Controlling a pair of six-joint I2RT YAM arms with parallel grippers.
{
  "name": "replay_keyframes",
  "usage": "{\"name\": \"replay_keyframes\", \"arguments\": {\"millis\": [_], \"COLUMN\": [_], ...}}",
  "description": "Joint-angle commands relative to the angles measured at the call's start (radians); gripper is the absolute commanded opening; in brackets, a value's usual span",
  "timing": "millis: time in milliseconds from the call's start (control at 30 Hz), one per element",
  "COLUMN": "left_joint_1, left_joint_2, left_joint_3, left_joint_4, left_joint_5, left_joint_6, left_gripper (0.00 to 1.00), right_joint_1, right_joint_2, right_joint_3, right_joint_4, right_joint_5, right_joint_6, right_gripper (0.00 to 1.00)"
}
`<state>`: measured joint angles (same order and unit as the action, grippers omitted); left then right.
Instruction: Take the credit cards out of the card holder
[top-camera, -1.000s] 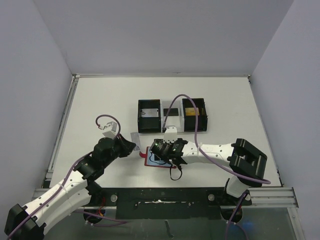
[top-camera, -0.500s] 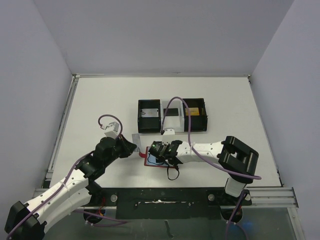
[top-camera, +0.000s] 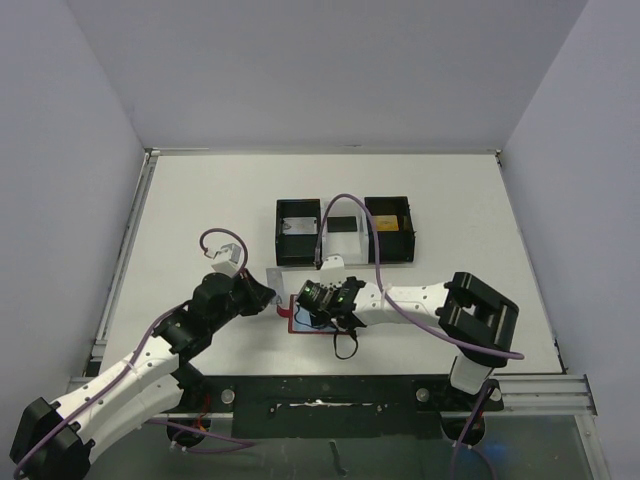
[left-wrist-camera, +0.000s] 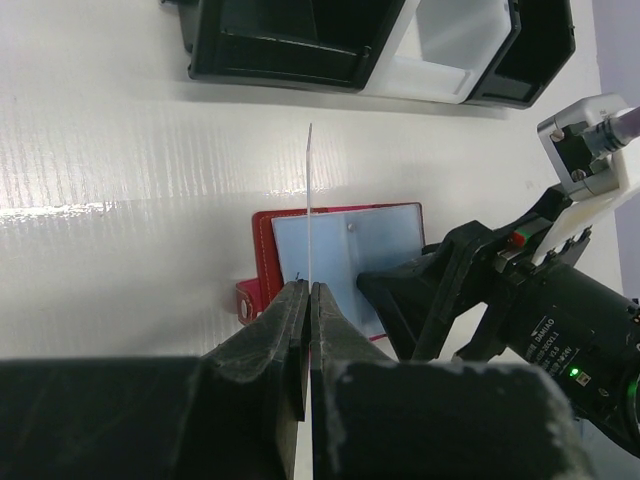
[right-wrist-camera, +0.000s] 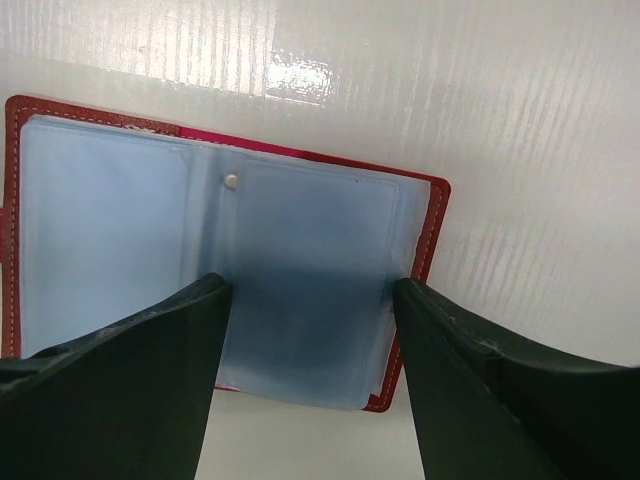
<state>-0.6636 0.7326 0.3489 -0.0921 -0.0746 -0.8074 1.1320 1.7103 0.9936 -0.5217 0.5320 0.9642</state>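
Pinching a pale card (left-wrist-camera: 309, 200) edge-on, the left end effector (left-wrist-camera: 309, 300) has its two fingers pressed together on the card's near end. From the wrist view the card shows as a thin upright line running away toward the tray (top-camera: 298, 261). Below and just right of that line lies the card holder (left-wrist-camera: 345, 235), spread open on the bench (top-camera: 200, 220), red border outside and light blue lining up. Whether the card's lower edge touches the holder, I cannot tell.

Over on the other side, the right end effector (right-wrist-camera: 308, 290) is down over the open holder with its fingers (right-wrist-camera: 130, 380) spread wide. One finger sits at each side of the right-hand pocket. A small stud (right-wrist-camera: 231, 181) sits near the fold. The pocket between the fingers looks darker blue; shadow or a card inside, I cannot say.

Up at the tray, a grey card (top-camera: 297, 226) lies in the left black bin. A black card (top-camera: 342, 224) is in the white middle compartment, and a gold card (top-camera: 386, 222) in the right black bin.
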Motion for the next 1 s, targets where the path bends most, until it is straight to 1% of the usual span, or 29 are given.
{"name": "replay_keyframes", "arguments": {"millis": [0, 167, 233, 400, 533, 700, 767, 967], "left_joint_1": [0.006, 0.005, 0.005, 0.005, 0.007, 0.006, 0.007, 0.006], "left_joint_2": [-0.002, 0.001, 0.010, 0.020, 0.019, 0.038, 0.049, 0.073], "left_joint_3": [0.050, 0.041, 0.032, 0.019, 0.010, -0.006, -0.006, 0.007], "left_joint_4": [0.074, 0.113, 0.138, 0.185, 0.206, 0.252, 0.262, 0.276], "left_joint_5": [0.016, 0.045, 0.063, 0.088, 0.093, 0.103, 0.099, 0.107], "left_joint_6": [0.013, 0.013, 0.011, -0.002, -0.009, -0.031, -0.040, -0.034], "left_gripper": [0.00, 0.00, 0.00, 0.00, 0.00, 0.00, 0.00, 0.00], "right_joint_1": [-0.004, -0.018, -0.036, -0.091, -0.156, -0.173, -0.177, -0.179], "right_joint_2": [-0.085, -0.183, -0.212, -0.277, -0.346, -0.429, -0.440, -0.393], "right_joint_3": [0.028, -0.022, -0.049, -0.134, -0.228, -0.327, -0.334, -0.295], "right_joint_4": [0.044, 0.103, 0.151, 0.271, 0.410, 0.546, 0.521, 0.344], "right_joint_5": [0.012, 0.005, -0.035, -0.145, -0.245, -0.263, -0.240, -0.187], "right_joint_6": [-0.063, -0.084, -0.106, -0.124, -0.143, -0.178, -0.143, -0.032], "right_gripper": [0.68, 0.75, 0.77, 0.78, 0.79, 0.81, 0.82, 0.82]}}
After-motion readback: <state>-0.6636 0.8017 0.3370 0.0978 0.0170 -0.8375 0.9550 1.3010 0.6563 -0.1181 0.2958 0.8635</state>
